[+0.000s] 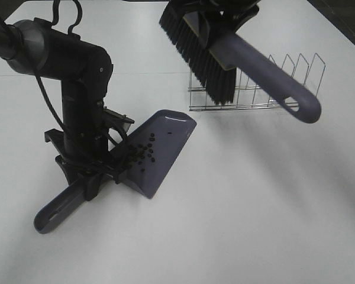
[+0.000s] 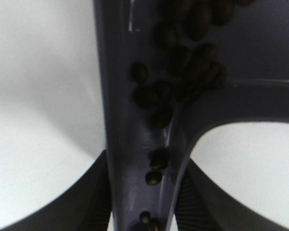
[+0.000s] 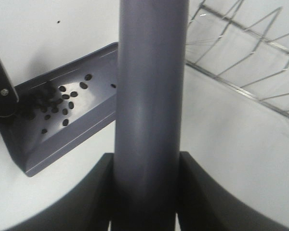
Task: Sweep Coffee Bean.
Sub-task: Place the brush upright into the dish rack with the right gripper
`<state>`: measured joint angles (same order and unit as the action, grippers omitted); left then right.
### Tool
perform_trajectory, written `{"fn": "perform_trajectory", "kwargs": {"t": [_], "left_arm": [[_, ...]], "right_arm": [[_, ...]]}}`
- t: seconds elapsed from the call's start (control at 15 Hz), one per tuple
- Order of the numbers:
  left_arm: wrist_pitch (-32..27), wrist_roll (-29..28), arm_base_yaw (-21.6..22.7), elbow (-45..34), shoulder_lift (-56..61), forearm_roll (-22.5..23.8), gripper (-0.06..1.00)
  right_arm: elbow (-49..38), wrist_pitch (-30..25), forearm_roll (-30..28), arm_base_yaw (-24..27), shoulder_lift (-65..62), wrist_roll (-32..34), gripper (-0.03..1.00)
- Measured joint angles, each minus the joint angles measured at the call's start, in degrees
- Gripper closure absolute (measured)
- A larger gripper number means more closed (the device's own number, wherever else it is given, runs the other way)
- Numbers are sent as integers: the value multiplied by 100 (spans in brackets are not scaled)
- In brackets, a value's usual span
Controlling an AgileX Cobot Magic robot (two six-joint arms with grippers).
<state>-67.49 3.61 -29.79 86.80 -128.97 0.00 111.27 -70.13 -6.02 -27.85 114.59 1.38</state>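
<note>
The grey-purple dustpan [image 1: 165, 139] lies on the white table left of centre, with its handle pointing to the front left. The coffee beans [image 1: 143, 152] lie inside it, mostly toward the handle end; a few have rolled into the handle channel [image 2: 154, 168]. My left gripper [image 1: 90, 176] is shut on the dustpan handle [image 2: 139, 144]. My right gripper [image 1: 225, 10] is shut on the brush handle [image 3: 151, 96] and holds the brush [image 1: 248, 62] in the air above the back of the table, bristles [image 1: 195, 53] pointing down. The right wrist view shows the dustpan [image 3: 94, 72] and the beans [image 3: 62, 101] below.
A wire rack [image 1: 257, 89] stands on the table behind and to the right of the dustpan, under the brush; it also shows in the right wrist view [image 3: 241, 57]. One small dark speck [image 3: 58, 21] lies on the table beyond the pan.
</note>
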Motion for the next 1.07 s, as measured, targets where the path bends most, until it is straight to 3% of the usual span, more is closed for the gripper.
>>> {"fn": "perform_trajectory", "kwargs": {"t": [0.27,0.6,0.8,1.07], "left_arm": [[315,-241,476,0,344,-596,63],[246,-269,1536,0,1152,-739,63],[218,-269,1919,-74,1283,-728,63],[607,-241,1988,-791,1283,-745,63]], "right_arm": [[-212,-11,-751,0,-676,149,63],[-1421,-17,-779,52,-1312,252,63],[-2143,-11,-344,682,-1455,315,63],[-2974,-11,80,1702,-1455,378,63]]}}
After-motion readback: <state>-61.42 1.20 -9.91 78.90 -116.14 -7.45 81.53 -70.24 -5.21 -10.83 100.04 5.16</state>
